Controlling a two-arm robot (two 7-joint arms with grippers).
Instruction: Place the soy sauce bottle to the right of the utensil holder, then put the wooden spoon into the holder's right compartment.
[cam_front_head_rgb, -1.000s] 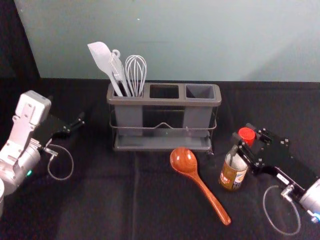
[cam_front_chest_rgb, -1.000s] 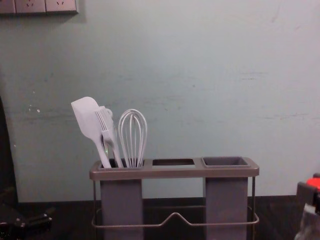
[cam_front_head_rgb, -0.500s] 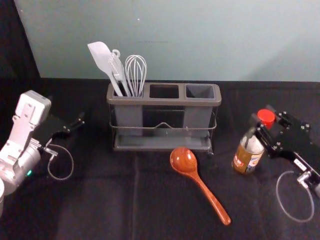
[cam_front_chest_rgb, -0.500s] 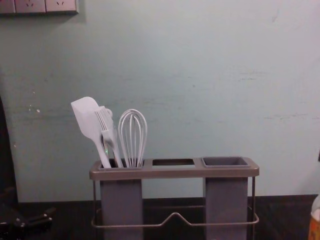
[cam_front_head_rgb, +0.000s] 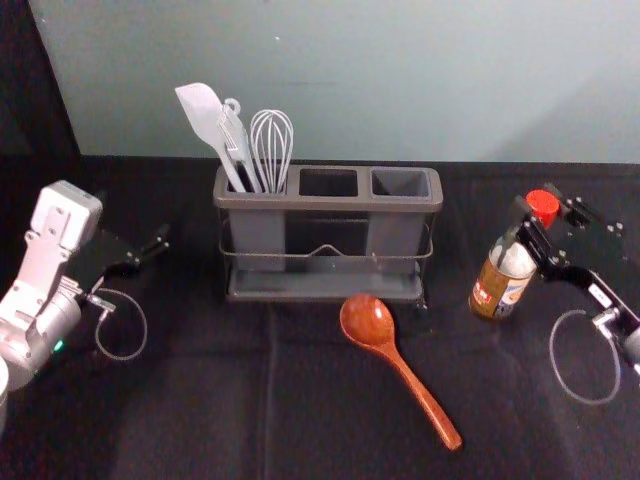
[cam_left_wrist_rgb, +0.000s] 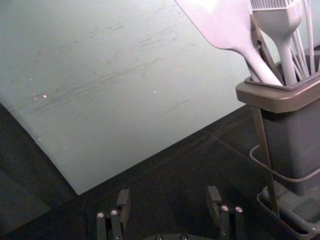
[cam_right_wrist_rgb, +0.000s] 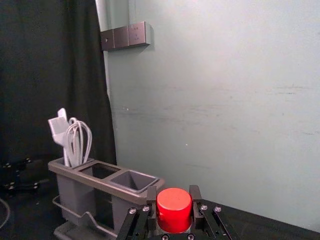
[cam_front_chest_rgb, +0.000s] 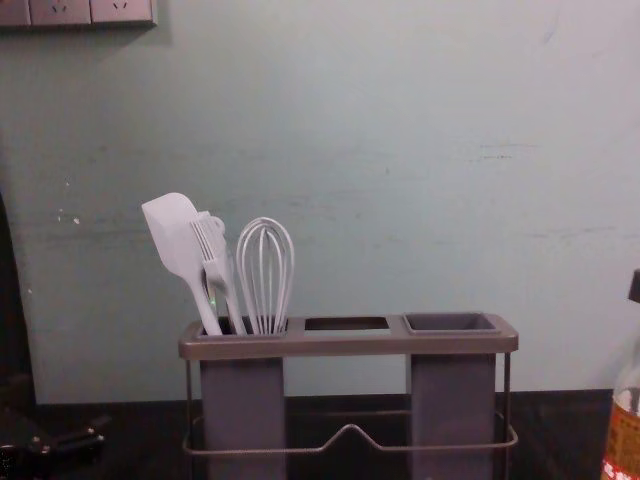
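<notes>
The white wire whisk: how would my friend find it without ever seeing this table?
On the black table, look for the long grey utensil holder, then its left compartment. Several pale kitchen tools stand together there. The white wire whisk is furthest right, a round see-through cage of loops, unlike its neighbours, a white flat-bladed spatula and a white bristled brush.

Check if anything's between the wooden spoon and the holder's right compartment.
Yes: the wire rail and front rim of the holder stand between the wooden spoon and the right compartment. Nothing visible covers its opening, so lifting over should work.
</notes>
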